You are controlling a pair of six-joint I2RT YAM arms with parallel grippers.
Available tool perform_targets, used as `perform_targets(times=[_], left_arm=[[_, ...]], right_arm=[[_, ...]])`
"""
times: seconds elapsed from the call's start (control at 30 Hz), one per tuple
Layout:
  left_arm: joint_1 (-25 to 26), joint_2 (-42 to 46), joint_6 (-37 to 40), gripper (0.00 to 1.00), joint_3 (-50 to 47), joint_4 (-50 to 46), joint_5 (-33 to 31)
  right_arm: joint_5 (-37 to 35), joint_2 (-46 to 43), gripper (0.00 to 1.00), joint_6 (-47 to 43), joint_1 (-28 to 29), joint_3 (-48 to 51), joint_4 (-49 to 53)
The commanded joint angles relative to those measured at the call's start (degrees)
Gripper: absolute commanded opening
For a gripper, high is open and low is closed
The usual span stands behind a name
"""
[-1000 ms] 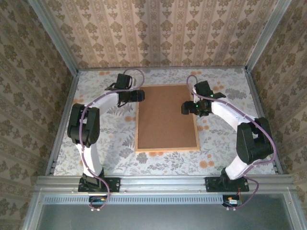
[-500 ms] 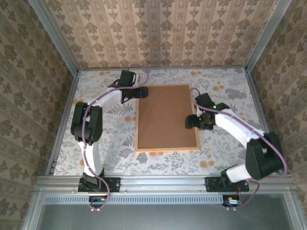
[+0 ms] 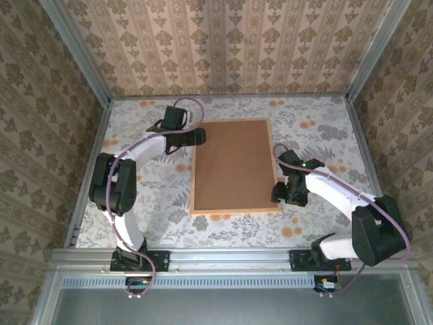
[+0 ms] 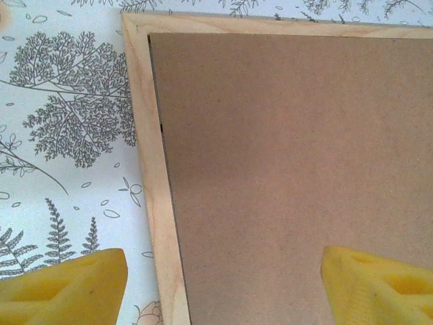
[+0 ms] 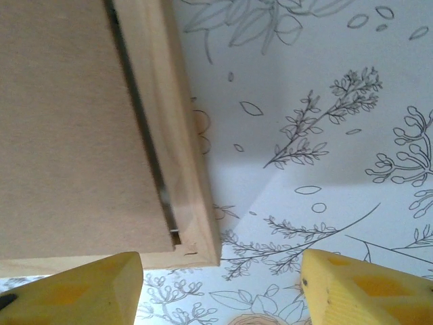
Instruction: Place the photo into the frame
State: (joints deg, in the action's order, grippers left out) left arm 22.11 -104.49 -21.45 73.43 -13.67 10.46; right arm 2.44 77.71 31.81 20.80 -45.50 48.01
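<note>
Frame (image 3: 235, 166) lies flat mid-table (image 3: 318, 128), brown board up, long axis running near to far. Left gripper (image 3: 200, 137) hovers at its far left corner, fingers (image 4: 64, 284) spread wide, holding nothing. Right gripper (image 3: 279, 194) hovers at its near right corner, fingers (image 5: 365, 291) apart, empty.

frame (image 4: 152, 169) cropped by edges, fingertips (image 4: 67, 284) cropped

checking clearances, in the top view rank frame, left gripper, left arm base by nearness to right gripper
1. frame, its near right corner beside the right gripper
2. left gripper, far left corner
3. left arm base, near left
</note>
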Motion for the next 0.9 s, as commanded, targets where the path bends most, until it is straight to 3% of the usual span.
perform_targets(times=[0.0,0.87], left_arm=[[0.2,1.9,-1.3,0.77,-1.0,0.0,1.0],[0.1,1.6,-1.7,0.77,-2.6,-0.3,0.0]], right_arm=[[-2.7,1.3,0.61,0.6,0.0,1.0,-0.1],[0.0,7.3,0.59,-3.4,-1.5,-0.6,-7.2]])
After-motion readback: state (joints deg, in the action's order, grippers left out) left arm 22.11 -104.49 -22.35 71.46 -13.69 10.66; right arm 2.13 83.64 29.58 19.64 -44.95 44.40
